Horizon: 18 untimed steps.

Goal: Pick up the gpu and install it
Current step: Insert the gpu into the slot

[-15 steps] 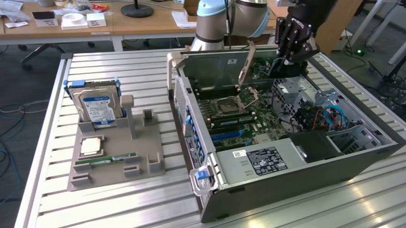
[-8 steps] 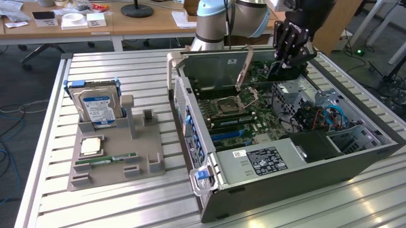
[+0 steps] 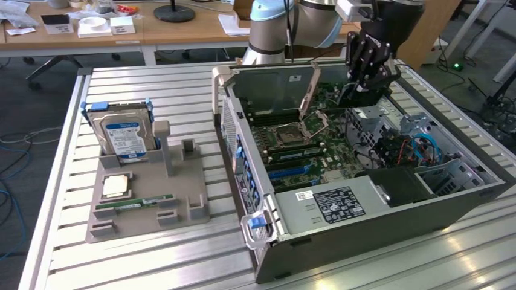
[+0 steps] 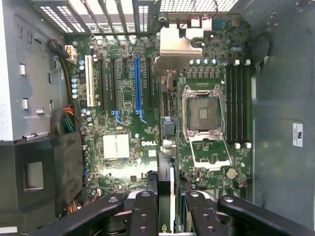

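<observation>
My claw (image 4: 167, 197) hanging over open case (image 3: 363, 235), gripping gpu (image 4: 164, 174) edge-on between narrowed fingers (image 4: 142, 211). From my wrist view I'm seeing only card's thin dark edge; face and bracket hidden. Fingers blocking near strip of motherboard (image 4: 123, 123).

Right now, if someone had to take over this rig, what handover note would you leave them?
Claw: shut on the gpu, which it holds edge-on.
Position: above the motherboard, inside the open computer case.
Done: the gpu is picked up and off the tray, where the hard drive and RAM stick sit.
Left: the card is not yet seated in a slot.
</observation>
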Tool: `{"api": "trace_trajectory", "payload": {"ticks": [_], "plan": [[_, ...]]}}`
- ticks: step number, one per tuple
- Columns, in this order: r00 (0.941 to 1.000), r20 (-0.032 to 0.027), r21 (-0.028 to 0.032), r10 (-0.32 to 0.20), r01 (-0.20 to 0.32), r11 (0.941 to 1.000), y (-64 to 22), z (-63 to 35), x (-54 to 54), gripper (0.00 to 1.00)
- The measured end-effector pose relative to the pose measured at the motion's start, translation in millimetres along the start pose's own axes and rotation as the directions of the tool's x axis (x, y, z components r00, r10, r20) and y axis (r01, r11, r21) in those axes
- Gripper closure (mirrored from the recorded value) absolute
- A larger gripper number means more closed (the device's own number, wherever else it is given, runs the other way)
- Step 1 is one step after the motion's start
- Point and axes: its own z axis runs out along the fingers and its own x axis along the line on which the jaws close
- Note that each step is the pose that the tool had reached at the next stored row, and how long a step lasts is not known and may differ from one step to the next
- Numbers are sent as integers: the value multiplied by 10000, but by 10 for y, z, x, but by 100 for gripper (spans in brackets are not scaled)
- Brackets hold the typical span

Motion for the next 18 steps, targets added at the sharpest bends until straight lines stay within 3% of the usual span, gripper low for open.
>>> {"api": "trace_trajectory", "payload": {"ticks": [9,18], "plan": [[10000,3,0,1,-1,10000,18,54,75,74],[10000,2,0,1,-1,10000,19,63,78,74]]}}
